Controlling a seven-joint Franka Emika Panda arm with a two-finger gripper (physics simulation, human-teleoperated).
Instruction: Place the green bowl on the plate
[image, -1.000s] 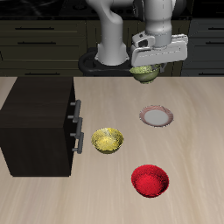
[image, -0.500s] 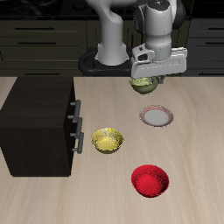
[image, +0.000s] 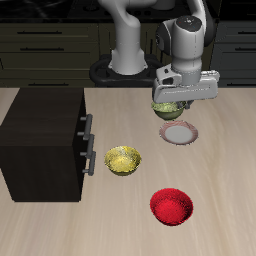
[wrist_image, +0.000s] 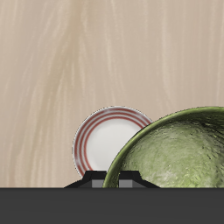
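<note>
My gripper (image: 168, 103) is shut on the green bowl (image: 168, 109), an olive-green speckled bowl, and holds it in the air just above and slightly behind the plate (image: 180, 133). The plate is white-grey with a reddish-brown rim and lies on the table. In the wrist view the green bowl (wrist_image: 179, 153) fills much of the frame close to the camera, and the plate (wrist_image: 105, 140) shows on the wood below it, partly hidden by the bowl's rim. My fingertips show at the bottom of that view.
A brighter yellow bowl (image: 123, 159) sits beside a dark cabinet (image: 42, 145) with drawer handles. A red bowl (image: 171, 206) sits near the table's front edge. The robot's base (image: 125, 60) stands at the back.
My gripper has carried the green bowl forward and downward, from near the back of the table to just above the plate.
</note>
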